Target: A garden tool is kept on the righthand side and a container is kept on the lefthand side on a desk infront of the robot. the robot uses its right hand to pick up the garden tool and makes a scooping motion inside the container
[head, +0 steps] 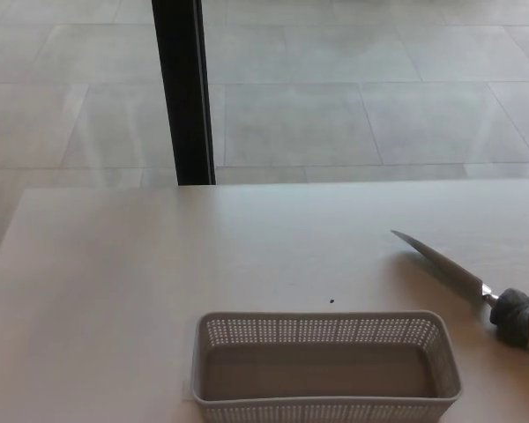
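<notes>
Perforated grey basket [326, 366] at the near edge of the pale bench [141, 282], open side up, nothing visible inside. Right of the basket and a little farther back, apart from it, a narrow metal-bladed garden tool [458, 275] flat on the bench, tip pointing up-left, grey-wrapped handle cut by the picture's right edge. No robot hands visible, so fingers' state impossible to tell.
</notes>
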Controlling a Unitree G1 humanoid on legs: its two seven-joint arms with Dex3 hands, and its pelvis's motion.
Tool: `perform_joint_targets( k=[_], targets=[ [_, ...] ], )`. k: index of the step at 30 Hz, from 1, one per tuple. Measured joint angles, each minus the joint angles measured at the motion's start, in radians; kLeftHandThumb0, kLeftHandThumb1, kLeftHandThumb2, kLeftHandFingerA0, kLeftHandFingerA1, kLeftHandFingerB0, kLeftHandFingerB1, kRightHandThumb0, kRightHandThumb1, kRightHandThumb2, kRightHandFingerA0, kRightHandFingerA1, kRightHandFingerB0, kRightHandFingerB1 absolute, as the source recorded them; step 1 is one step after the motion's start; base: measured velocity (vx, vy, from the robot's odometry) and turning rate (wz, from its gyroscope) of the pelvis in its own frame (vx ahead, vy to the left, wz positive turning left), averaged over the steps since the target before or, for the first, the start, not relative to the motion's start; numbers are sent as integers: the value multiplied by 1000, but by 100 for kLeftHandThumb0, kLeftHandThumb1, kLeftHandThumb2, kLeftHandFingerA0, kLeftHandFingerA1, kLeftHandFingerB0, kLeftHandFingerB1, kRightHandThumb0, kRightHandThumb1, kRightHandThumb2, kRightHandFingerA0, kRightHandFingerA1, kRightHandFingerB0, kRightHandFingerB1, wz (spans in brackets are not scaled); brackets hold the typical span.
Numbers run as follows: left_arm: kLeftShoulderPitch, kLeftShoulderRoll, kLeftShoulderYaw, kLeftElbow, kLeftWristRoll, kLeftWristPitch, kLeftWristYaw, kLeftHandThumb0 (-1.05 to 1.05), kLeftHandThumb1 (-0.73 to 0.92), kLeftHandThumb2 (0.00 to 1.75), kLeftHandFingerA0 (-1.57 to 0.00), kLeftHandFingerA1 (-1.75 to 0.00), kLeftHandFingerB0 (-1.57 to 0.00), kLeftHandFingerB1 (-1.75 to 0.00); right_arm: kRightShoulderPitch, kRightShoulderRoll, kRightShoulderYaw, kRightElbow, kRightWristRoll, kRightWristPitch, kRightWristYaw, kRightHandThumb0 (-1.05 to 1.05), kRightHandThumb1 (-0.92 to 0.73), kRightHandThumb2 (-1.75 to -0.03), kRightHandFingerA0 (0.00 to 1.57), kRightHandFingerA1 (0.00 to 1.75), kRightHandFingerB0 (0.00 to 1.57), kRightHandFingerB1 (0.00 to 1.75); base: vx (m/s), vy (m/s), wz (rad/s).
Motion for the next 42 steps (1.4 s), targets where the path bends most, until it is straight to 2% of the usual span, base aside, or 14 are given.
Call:
perform_joint_targets(
  k=[18,19,20,22,24,25,26,27,28,31,33,34,41,42],
  targets=[
    [-15,-1,11,30,0,0,-1,-44,61,59,-66,-70,-60,-54,-284,-286,-270,-248,198,95,65,-91,-66,-107,1,34,8,22,0,0,0],
    [-14,-1,12,31,0,0,-1,-44,63,59,-66,-66,-60,-52,-298,-291,-263,-288,199,102,67,-90,-81,-65,2,52,7,33,0,0,0],
    [-14,-1,12,31,1,0,-1,-45,63,59,-66,-66,-59,-51,-308,-292,-255,-326,200,110,69,-97,-67,-105,0,51,12,37,0,0,0],
    [-14,-1,11,32,1,0,-1,-46,62,59,-66,-67,-61,-52,-321,-293,-238,-389,200,120,69,-92,-79,-64,0,58,9,39,0,0,0],
    [-14,-3,11,33,1,0,-1,-45,62,59,-66,-65,-60,-51,-335,-293,-217,-462,200,134,70,-89,-63,-103,0,52,6,48,0,0,0],
    [-14,-3,11,33,1,0,-1,-46,62,59,-65,-65,-60,-51,-340,-293,-205,-493,200,139,70,-41,-37,-101,4,57,0,52,0,0,0],
    [-14,-4,11,33,1,0,-1,-46,62,59,-64,-63,-59,-50,-342,-293,-196,-514,199,141,71,-87,-76,-63,4,64,15,44,0,0,0],
    [-14,-5,11,33,1,0,-1,-46,62,59,-64,-63,-59,-50,-346,-293,-176,-555,196,146,73,-87,-76,-63,4,64,15,44,0,0,0],
    [-14,-5,11,33,1,0,-1,-46,61,58,-66,-68,-62,-53,-347,-292,-162,-583,194,149,73,-41,-33,-98,3,56,0,51,0,0,0],
    [-14,-6,12,33,1,0,0,-46,62,59,-66,-63,-61,-50,-348,-293,-105,-684,185,165,74,-92,-64,-101,0,52,5,38,0,0,0],
    [-14,-7,12,33,1,0,-1,-48,63,58,-67,-64,-62,-50,-348,-293,-67,-733,176,174,74,-39,-38,-101,0,51,0,49,0,0,0],
    [-14,-7,12,34,1,0,-1,-48,62,58,-69,-67,-63,-51,-348,-294,-25,-777,162,183,75,-85,-65,-106,2,42,4,32,0,0,0],
    [-14,-7,12,34,1,0,-1,-48,62,59,-66,-65,-61,-51,-346,-309,207,-882,60,220,85,-86,-63,-104,3,39,10,25,0,0,0],
    [-14,-7,12,34,1,0,-1,-49,62,59,-64,-66,-60,-52,-346,-310,228,-884,49,224,86,-96,-71,-79,9,32,10,20,0,0,0]
  ],
)
